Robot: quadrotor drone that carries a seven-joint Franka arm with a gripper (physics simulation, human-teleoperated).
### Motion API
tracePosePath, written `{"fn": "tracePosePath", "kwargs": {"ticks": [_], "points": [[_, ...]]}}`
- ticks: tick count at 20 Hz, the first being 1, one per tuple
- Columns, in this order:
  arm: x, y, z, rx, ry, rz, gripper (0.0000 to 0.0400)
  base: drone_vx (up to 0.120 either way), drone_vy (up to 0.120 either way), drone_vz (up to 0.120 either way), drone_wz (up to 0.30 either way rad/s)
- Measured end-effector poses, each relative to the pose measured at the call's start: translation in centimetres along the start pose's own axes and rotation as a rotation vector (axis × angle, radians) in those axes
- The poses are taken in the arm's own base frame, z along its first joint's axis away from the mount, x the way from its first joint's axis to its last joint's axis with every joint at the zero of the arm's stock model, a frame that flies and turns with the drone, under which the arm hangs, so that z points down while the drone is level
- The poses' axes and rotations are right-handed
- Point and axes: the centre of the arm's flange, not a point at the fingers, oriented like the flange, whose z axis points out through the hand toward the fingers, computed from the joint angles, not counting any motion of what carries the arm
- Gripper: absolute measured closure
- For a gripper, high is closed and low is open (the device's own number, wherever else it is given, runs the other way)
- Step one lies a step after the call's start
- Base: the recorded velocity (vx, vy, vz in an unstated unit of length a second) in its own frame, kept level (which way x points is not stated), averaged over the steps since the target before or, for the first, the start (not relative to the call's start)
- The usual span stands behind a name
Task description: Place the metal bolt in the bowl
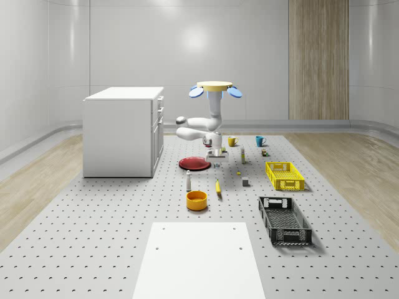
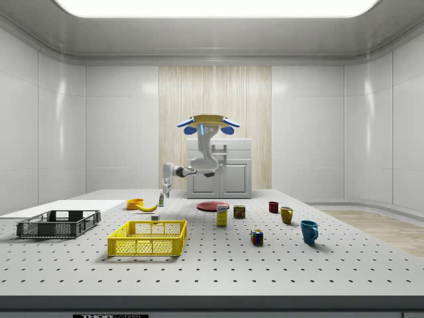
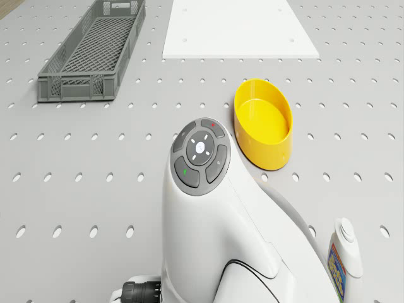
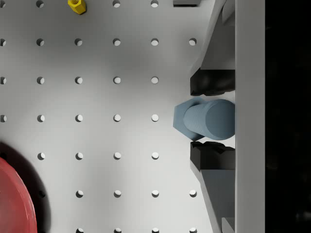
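Grey perforated board forms the work surface [image 1: 93, 249], its holes set in a regular grid, and a plain white sheet [image 1: 198, 258] is laid on it well in front of the claw, toward the whole-scene camera. The room is walled in pale glossy panels, with one wood-grain strip [image 1: 318, 59] behind and timber flooring around the board. The drone [image 1: 215, 89] is seen hovering in the air above the board, beside a white cabinet [image 1: 123, 131], its arm folded down so that the claw [image 4: 212, 119] hangs just over the surface. In the wrist view the two black fingertips [image 4: 210, 82] are seen closed against either side of the metal bolt [image 4: 204, 119] — a blue-grey threaded piece with a hexagonal head — so the bolt is clamped between them. The bowl [image 3: 264, 129], yellow and oval, is seen in the drone view on the board a short way beyond the arm, apart from the claw. A red plate [image 4: 14, 196] lies near the claw on the board, and a small yellow nut [image 4: 76, 5] sits farther off. A white bottle [image 3: 344, 259] stands close beside the arm. A dark grey crate [image 1: 284, 219] and a yellow crate [image 1: 284, 175] rest well apart from the claw — both toward the whole-scene view's right.
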Motion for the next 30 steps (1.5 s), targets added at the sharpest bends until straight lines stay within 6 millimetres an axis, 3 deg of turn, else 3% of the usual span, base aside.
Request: {"fn": "tracePosePath", "kwargs": {"ticks": [18,23,30], "points": [[0.00,0.00,0.00,0.000,0.000,0.000,0.0262,0.120,-0.080,0.000,0.000],[0.00,0.00,0.00,0.000,0.000,0.000,0.0262,0.120,-0.008,0.000,0.000],[0.00,0.00,0.00,0.000,0.000,0.000,0.0262,0.120,-0.114,0.000,0.000]]}}
